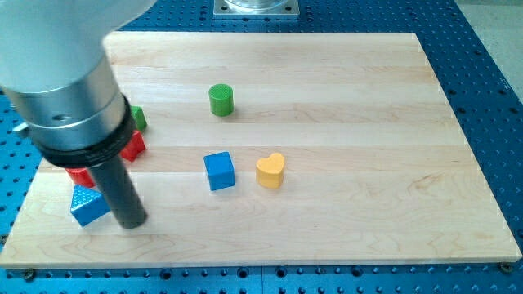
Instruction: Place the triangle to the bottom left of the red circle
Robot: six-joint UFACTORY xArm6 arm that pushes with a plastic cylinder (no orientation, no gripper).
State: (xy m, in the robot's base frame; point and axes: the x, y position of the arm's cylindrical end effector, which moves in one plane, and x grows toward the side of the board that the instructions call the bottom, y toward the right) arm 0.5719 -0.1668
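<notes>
The blue triangle (87, 203) lies near the board's bottom left corner. My tip (131, 222) touches or nearly touches its right side. A red piece (80, 175), just above the triangle, peeks out from under the arm; its shape is hidden, so I cannot tell whether it is the red circle. Another red block (135, 147) shows a little higher and to the right, also partly hidden.
A green block (138, 118) is half hidden behind the arm. A green cylinder (221, 99) stands at the upper middle. A blue cube (219, 171) and a yellow heart (270, 171) sit side by side mid-board. The wooden board (368, 122) rests on a blue perforated table.
</notes>
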